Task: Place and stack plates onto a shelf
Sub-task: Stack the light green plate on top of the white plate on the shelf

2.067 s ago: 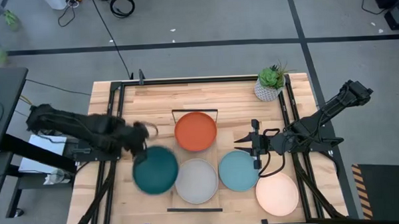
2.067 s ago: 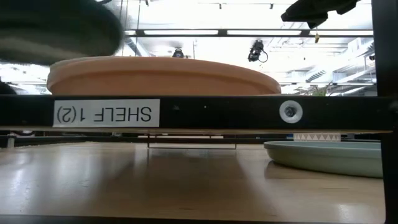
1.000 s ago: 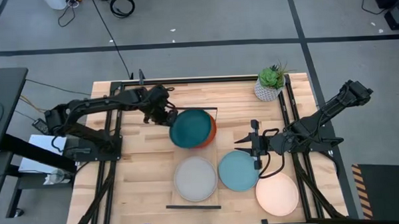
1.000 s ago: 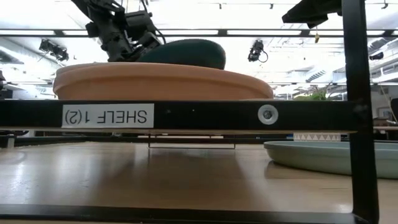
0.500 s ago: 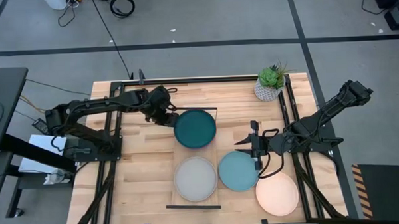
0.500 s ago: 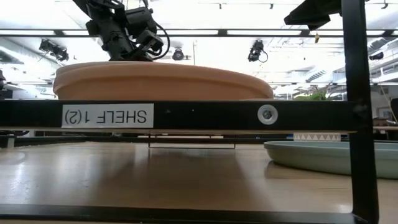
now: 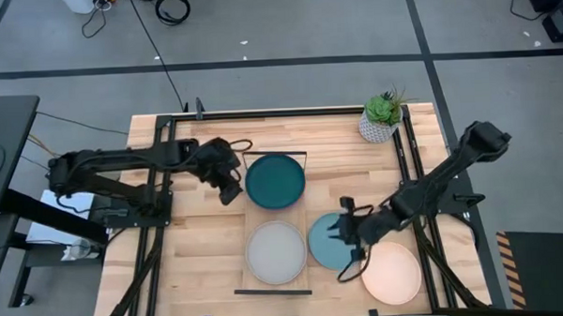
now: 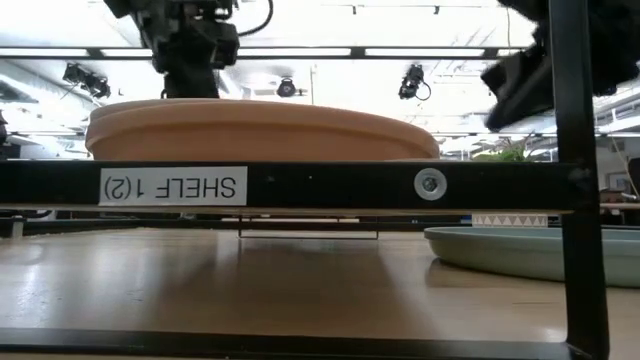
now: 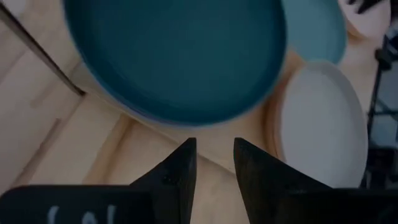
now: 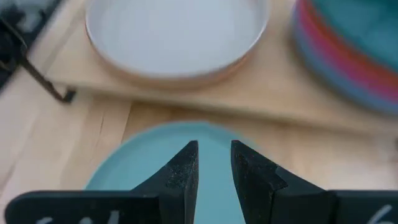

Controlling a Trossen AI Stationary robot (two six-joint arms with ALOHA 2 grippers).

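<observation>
The shelf [image 7: 252,216] runs from near to far at the table's middle. A teal plate [image 7: 275,180] tops a stack on its far end, with magenta and blue plates [image 10: 348,59] showing under it. A pale grey plate [image 7: 276,253] lies on the shelf's near end. A light blue plate [image 7: 328,243] and a peach plate [image 7: 394,274] rest flat on the table to the right. My left gripper [image 7: 231,190] stands open just left of the teal plate [image 9: 180,56]. My right gripper [image 7: 344,236] is open, its fingers over the light blue plate [image 10: 155,168].
A small white pot with a green plant [image 7: 381,117] stands at the table's far right corner. Black frame rails [image 7: 160,181] run along both sides of the table. The wood left of the shelf is bare.
My left gripper has opened and let go of the teal plate, which has dropped from a tilt to lie flat on the far stack. The gripper then drew back toward the table's left edge. My right arm has swung toward the near edge, over the light blue plate.
</observation>
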